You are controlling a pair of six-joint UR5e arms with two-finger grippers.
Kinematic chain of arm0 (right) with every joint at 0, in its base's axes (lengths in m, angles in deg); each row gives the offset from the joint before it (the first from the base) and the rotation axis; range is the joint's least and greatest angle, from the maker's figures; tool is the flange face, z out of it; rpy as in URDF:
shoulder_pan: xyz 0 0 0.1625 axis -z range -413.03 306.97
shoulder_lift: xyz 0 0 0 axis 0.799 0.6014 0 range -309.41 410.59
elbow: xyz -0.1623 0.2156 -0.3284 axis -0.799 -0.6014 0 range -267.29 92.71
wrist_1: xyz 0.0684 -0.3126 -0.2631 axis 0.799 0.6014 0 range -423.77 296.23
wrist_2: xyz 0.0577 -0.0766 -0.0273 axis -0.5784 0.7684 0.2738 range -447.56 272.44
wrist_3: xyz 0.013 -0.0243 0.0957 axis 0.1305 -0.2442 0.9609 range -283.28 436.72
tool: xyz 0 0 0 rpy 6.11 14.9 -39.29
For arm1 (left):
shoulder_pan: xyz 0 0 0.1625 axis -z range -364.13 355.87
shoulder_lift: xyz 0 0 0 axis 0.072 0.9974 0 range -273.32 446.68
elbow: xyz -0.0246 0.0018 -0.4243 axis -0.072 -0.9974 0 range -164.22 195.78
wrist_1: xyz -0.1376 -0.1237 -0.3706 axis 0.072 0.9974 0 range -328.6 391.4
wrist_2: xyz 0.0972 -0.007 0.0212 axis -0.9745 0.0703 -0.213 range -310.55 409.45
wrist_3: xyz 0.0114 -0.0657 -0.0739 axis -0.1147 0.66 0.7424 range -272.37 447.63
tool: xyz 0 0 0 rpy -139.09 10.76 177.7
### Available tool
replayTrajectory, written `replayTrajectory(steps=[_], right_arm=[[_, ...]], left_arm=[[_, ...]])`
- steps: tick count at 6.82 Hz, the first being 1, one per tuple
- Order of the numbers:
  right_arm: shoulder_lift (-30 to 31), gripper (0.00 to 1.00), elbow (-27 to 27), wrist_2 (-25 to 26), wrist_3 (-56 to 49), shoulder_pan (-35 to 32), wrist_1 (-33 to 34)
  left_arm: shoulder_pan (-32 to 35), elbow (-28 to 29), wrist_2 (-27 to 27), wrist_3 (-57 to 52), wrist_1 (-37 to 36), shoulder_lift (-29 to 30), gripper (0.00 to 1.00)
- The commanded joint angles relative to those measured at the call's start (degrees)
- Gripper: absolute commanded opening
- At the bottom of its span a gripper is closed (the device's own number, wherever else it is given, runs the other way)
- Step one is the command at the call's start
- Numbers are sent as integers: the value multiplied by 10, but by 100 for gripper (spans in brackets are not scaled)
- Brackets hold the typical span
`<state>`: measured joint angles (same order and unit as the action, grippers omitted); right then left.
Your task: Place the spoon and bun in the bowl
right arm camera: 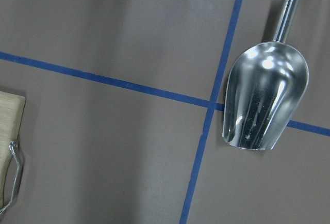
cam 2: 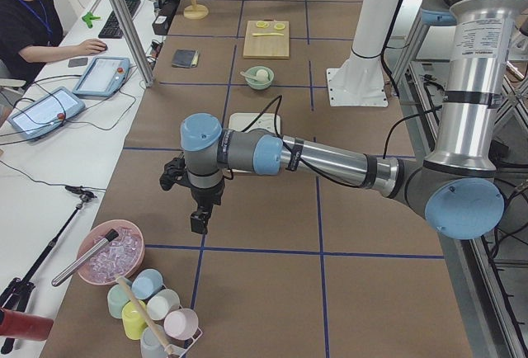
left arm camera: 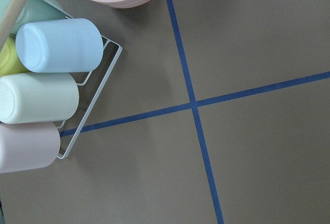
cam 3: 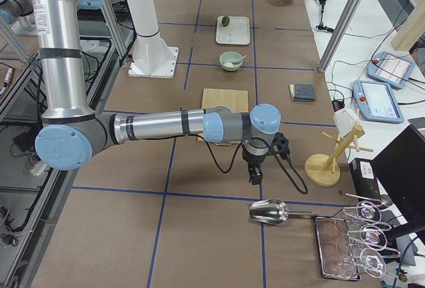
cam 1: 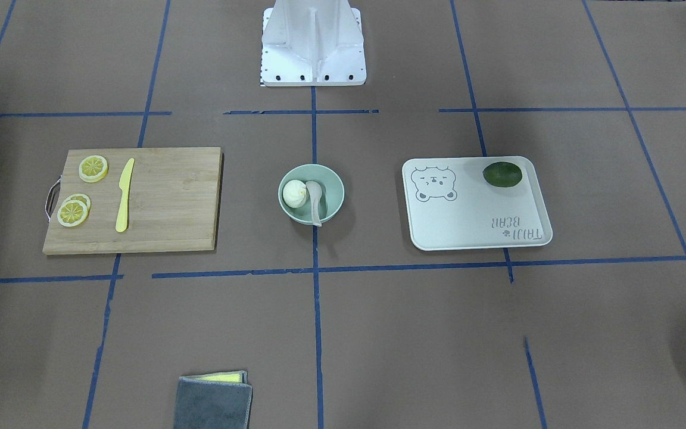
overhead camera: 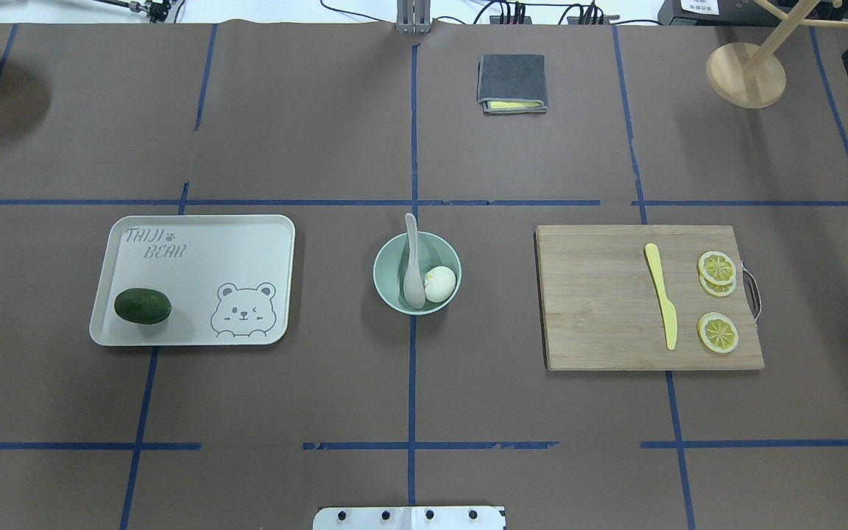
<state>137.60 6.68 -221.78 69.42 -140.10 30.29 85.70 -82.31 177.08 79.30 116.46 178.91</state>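
The mint-green bowl (overhead camera: 389, 274) stands at the table's middle and also shows in the front-facing view (cam 1: 333, 192). The white bun (overhead camera: 439, 284) lies inside it. The pale spoon (overhead camera: 412, 265) rests in it, scoop down, its handle sticking out over the far rim. My left gripper (cam 2: 199, 222) hangs over the table's far left end, well away from the bowl. My right gripper (cam 3: 254, 176) hangs over the far right end. Both show only in the side views, so I cannot tell if they are open or shut.
A white bear tray (overhead camera: 196, 243) with a dark lime (overhead camera: 143, 306) lies left of the bowl. A cutting board (overhead camera: 601, 309) with a yellow knife (overhead camera: 662, 305) and lemon slices lies right. A metal scoop (right arm camera: 265, 95) lies under the right wrist. Cups (left arm camera: 56, 46) lie under the left wrist.
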Motion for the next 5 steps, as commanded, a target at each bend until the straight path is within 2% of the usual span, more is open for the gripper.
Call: replayTrajectory(steps=[1,3,5], right_arm=[[28,100,-1,-38,7,-44,-7],[33,100,0,-41,8,-59,-7],[34,100,2,-39,10,-60,-7]], left_arm=[[9,1,23,1,0,-24,100],[12,6,32,2,1,-54,100],[12,54,33,4,60,-56,100]])
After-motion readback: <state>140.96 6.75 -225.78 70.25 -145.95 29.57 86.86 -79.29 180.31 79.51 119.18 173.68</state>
